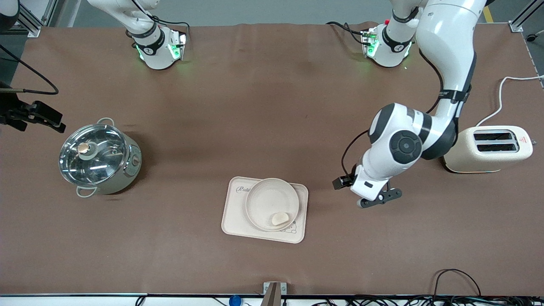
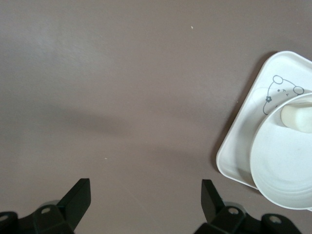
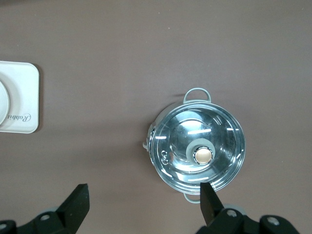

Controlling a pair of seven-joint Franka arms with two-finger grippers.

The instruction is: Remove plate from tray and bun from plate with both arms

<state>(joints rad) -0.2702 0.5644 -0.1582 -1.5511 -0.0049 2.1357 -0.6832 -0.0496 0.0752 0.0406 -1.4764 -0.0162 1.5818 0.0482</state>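
Note:
The round cream plate [image 1: 267,197] lies on the rectangular cream tray [image 1: 234,221] near the table's middle. The small pale bun [image 1: 279,219] lies in the plate, at its edge nearest the front camera. My left gripper [image 1: 379,198] hangs open and empty over bare table beside the tray, toward the left arm's end. In the left wrist view [image 2: 145,187] the tray [image 2: 241,146], plate [image 2: 280,170] and bun [image 2: 297,118] show at the edge. My right gripper [image 1: 42,115] is open and empty, high over the table by the pot [image 3: 197,146]; it also shows in the right wrist view [image 3: 145,192].
A pale cream-grey pot with a glass lid [image 1: 97,157] stands toward the right arm's end. A cream toaster [image 1: 488,148] with a white cord stands toward the left arm's end, close to the left arm's elbow. The tray's corner [image 3: 19,97] shows in the right wrist view.

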